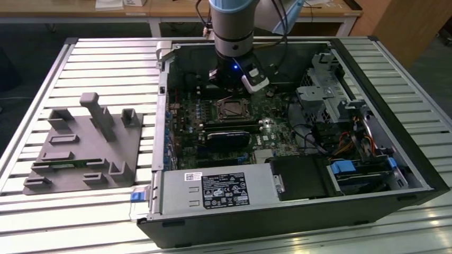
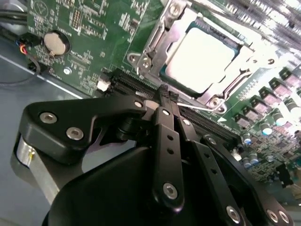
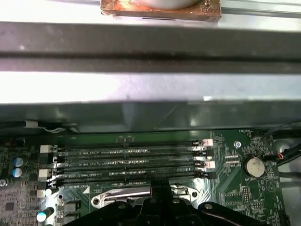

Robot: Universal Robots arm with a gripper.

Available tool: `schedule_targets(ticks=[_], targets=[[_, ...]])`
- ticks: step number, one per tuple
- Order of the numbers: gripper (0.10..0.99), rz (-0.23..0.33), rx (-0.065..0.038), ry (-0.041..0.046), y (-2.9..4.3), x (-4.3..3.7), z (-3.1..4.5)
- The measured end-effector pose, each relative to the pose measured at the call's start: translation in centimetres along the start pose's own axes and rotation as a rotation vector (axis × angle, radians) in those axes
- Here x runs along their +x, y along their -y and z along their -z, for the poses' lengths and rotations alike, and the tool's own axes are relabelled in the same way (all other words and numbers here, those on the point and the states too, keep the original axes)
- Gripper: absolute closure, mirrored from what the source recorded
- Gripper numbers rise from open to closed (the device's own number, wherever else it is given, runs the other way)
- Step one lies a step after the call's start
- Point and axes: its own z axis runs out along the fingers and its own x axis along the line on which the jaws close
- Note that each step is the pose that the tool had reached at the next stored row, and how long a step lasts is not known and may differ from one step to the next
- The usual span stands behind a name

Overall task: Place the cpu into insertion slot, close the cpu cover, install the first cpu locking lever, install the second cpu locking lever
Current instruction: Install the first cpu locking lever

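1. In the exterior view, the computer case (image 1: 395, 159) lies open on the slatted table (image 1: 106, 63), so the motherboard (image 1: 185, 132) faces up and the arm can reach straight down into it. The gripper (image 1: 234, 91) hangs low over the board, just beside the insertion slot (image 1: 233, 110). A grey fixture (image 1: 84, 143) sits well apart on the exterior view's left.

2. In the second wrist view, the cpu (image 2: 202, 52) sits in the slot, its pale face showing through the cut-out of the cpu cover (image 2: 157, 37). The cover lies flat around it, so I judge the placing and the cover-closing done. The gripper's fingers are pinched narrow, tip against tip, with nothing visible between them. They are held low at the cover's edge, near a thin bright wire rod (image 2: 207, 107) that is probably a locking lever. Tips drawn together suit pushing a thin rod better than grasping. I cannot tell whether the rod is latched or whether the tips touch it.

3. In the first wrist view, the fingertips sit between the cover's bright edge and the rows of memory slots (image 3: 127, 162). A coin battery (image 3: 254, 165) lies off to one side.
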Motion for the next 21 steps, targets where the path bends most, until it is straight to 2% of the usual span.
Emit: schedule_targets(ticks=[10, 13, 18, 21], targets=[[0.980, -0.011, 0.000, 0.0040, -0.56, 0.13, -0.24], [0.980, -0.036, 0.003, 0.0098, -0.61, 0.22, -0.26], [0.980, -0.106, 0.012, 0.0254, -0.60, 0.26, -0.33], [0.980, -0.111, 0.012, 0.0266, -0.59, 0.26, -0.32]])
